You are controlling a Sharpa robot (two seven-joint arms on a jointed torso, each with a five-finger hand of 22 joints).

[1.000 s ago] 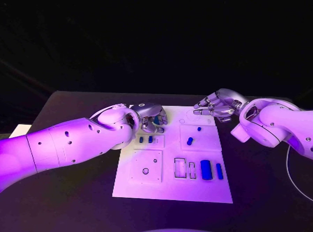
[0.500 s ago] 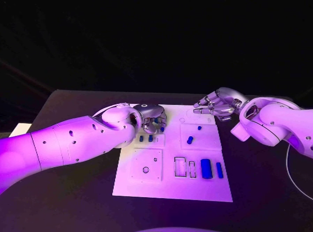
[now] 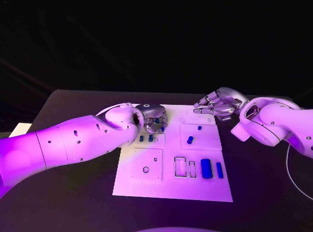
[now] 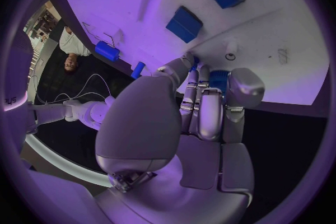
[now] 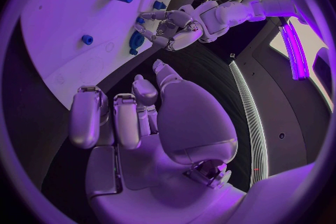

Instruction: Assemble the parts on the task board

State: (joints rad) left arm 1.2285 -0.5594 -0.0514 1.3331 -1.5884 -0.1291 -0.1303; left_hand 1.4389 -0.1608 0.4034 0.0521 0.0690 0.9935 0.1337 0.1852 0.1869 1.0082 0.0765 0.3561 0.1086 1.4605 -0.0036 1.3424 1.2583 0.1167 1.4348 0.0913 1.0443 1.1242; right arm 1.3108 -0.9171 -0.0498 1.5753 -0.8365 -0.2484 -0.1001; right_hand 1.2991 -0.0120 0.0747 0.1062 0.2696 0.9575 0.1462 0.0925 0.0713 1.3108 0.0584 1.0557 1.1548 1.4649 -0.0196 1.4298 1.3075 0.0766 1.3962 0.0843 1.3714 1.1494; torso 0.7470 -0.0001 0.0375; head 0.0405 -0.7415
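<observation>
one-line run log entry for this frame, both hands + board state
left hand: fingers on a blue part at task board far-left corner | right hand: holding nothing, over far-right corner

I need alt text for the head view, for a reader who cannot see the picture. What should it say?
A white task board lies on a black table between two white robot arms. The left hand reaches over the board's far left part, and the right hand hovers at its far right corner. Small blue parts sit in slots on the board.
</observation>
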